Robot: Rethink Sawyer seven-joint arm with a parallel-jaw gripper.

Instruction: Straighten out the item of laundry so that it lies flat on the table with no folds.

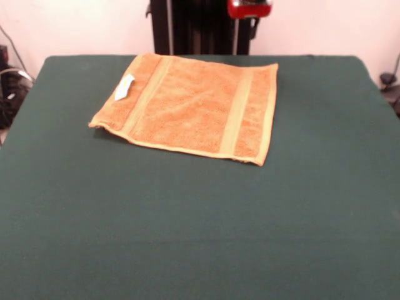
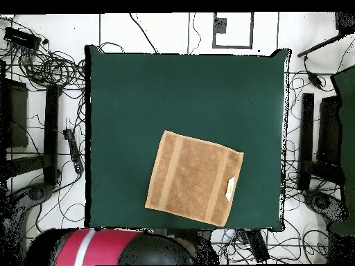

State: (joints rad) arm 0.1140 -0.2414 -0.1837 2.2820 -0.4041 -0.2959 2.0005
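Observation:
The item of laundry (image 1: 187, 106), an orange-tan towel with two paler woven bands and a white tag (image 1: 125, 87), lies spread out on the green table (image 1: 200, 219) near its far edge. I see no fold in it; its left corner casts a thin shadow. From overhead the towel (image 2: 194, 178) sits slightly askew by the table's (image 2: 139, 104) bottom edge, with its tag (image 2: 229, 187) at the right side. My gripper (image 1: 250, 12) shows only as a red and dark piece at the top edge of the front view, drawn back behind the towel and not touching it.
The red and black arm (image 2: 104, 249) is folded back below the table's bottom edge in the overhead view. Cables and stands (image 2: 55, 138) line the floor on both sides of the table.

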